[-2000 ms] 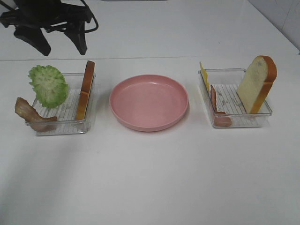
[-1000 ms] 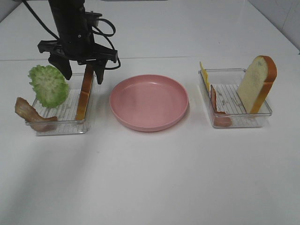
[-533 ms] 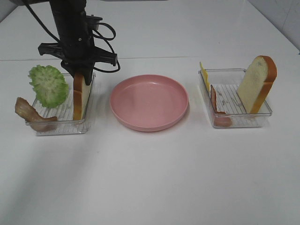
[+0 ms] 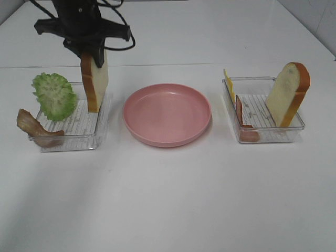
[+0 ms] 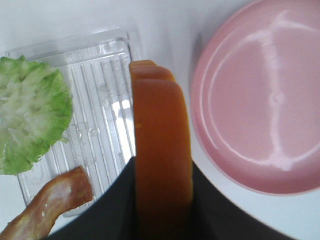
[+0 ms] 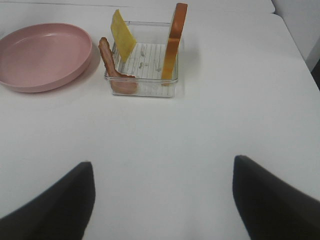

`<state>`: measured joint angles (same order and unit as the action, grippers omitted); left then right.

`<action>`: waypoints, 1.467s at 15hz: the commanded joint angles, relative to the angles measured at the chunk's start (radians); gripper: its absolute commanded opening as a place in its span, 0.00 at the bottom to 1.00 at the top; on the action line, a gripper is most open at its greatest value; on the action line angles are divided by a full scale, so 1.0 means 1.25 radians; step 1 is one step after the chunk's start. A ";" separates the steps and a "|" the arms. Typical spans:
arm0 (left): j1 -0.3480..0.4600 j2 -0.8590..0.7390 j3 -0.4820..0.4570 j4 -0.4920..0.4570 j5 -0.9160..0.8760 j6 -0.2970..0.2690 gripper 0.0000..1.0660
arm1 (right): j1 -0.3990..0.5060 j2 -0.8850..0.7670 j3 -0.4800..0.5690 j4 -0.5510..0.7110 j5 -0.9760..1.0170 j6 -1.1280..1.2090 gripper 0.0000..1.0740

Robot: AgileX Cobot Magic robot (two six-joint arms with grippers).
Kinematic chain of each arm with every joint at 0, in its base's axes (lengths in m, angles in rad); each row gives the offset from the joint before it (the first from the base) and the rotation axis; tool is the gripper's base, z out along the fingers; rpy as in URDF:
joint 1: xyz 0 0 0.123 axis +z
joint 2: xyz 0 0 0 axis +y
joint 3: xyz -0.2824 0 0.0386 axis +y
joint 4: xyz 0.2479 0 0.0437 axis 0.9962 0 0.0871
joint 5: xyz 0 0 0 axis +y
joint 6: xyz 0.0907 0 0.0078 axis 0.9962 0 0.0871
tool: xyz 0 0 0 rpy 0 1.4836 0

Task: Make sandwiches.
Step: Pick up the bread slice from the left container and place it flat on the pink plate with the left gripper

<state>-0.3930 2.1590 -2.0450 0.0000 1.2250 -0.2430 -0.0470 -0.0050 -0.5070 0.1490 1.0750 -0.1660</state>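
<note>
Left gripper [image 4: 93,54] clenched on the upper crust of a toy bread slice [image 4: 95,84]; the two black fingers [image 5: 112,200] pressed the slice's flat faces, one on each side, with the orange-brown crust edge showing between them in the left wrist view. The slice hung upright straight below the fingers, over the clear left tray [image 4: 79,138]; its lower edge appeared clear of the ribbed tray floor, though the high view did not settle this.

Beside the fingers, on the side away from the plate, the ruffled green lettuce [image 4: 54,95] leaned against the tray's far corner; further out on that same side a brown-red bacon strip [image 4: 35,128] draped over the tray's near wall. On the other side of the fingers lay the round pink plate [image 4: 167,113], near the tray but not touching it.

Right gripper [image 6: 162,200] released; its dark fingers [image 6: 60,200] stood wide apart over bare white table [image 4: 168,199] and held nothing. Ahead of those fingers, well apart from them, sat the clear right tray [image 6: 142,92]; in it a second bread slice [image 6: 175,42] leaned upright against one wall, a thin yellow cheese slice [image 6: 123,35] stood tilted at the opposite wall, and a second bacon strip [image 6: 112,67] leaned just beside the cheese; the pink plate lay beyond the bacon's side of that tray.
</note>
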 commanded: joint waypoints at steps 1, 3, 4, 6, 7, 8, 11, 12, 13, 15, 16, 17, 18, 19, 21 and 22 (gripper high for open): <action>0.002 -0.060 -0.005 -0.050 0.047 0.063 0.00 | -0.005 -0.014 0.001 -0.002 -0.007 -0.009 0.67; 0.025 -0.067 -0.008 -0.123 0.041 0.105 0.00 | -0.005 -0.014 0.001 -0.002 -0.007 -0.009 0.67; 0.082 -0.054 -0.007 -0.287 0.025 0.176 0.00 | -0.005 -0.014 0.001 -0.002 -0.007 -0.009 0.67; 0.122 -0.025 -0.007 -0.454 0.008 0.266 0.00 | -0.005 -0.014 0.001 -0.002 -0.007 -0.009 0.67; 0.128 0.000 -0.007 -0.515 -0.005 0.314 0.00 | -0.005 -0.014 0.001 -0.002 -0.007 -0.009 0.67; 0.128 0.026 -0.007 -0.546 -0.018 0.347 0.00 | -0.005 -0.014 0.001 -0.002 -0.007 -0.009 0.67; 0.126 0.098 -0.007 -0.633 -0.044 0.362 0.00 | -0.005 -0.014 0.001 -0.002 -0.007 -0.009 0.67; 0.126 0.127 -0.007 -0.656 -0.050 0.361 0.00 | -0.005 -0.014 0.001 -0.002 -0.007 -0.009 0.67; 0.126 0.154 -0.007 -0.687 -0.059 0.361 0.00 | -0.005 -0.014 0.001 -0.002 -0.007 -0.009 0.67; 0.125 0.199 -0.007 -0.762 -0.072 0.362 0.00 | -0.005 -0.014 0.001 -0.002 -0.007 -0.009 0.67; 0.122 0.217 -0.007 -0.782 -0.081 0.362 0.00 | -0.005 -0.014 0.001 -0.002 -0.007 -0.009 0.67; 0.116 0.228 -0.007 -0.792 -0.090 0.369 0.00 | -0.005 -0.014 0.001 -0.002 -0.007 -0.009 0.67; 0.110 0.236 -0.007 -0.794 -0.093 0.382 0.00 | -0.005 -0.014 0.001 -0.002 -0.007 -0.009 0.67; 0.103 0.243 -0.007 -0.794 -0.097 0.392 0.00 | -0.005 -0.014 0.001 -0.002 -0.007 -0.009 0.67; 0.086 0.257 -0.007 -0.798 -0.117 0.391 0.04 | -0.005 -0.014 0.001 -0.002 -0.007 -0.009 0.67; 0.082 0.261 -0.007 -0.798 -0.128 0.391 0.08 | -0.005 -0.014 0.001 -0.002 -0.007 -0.009 0.67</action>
<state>-0.2870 2.4850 -2.0520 -0.9740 1.0750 0.2400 -0.0470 -0.0050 -0.5070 0.1490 1.0750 -0.1660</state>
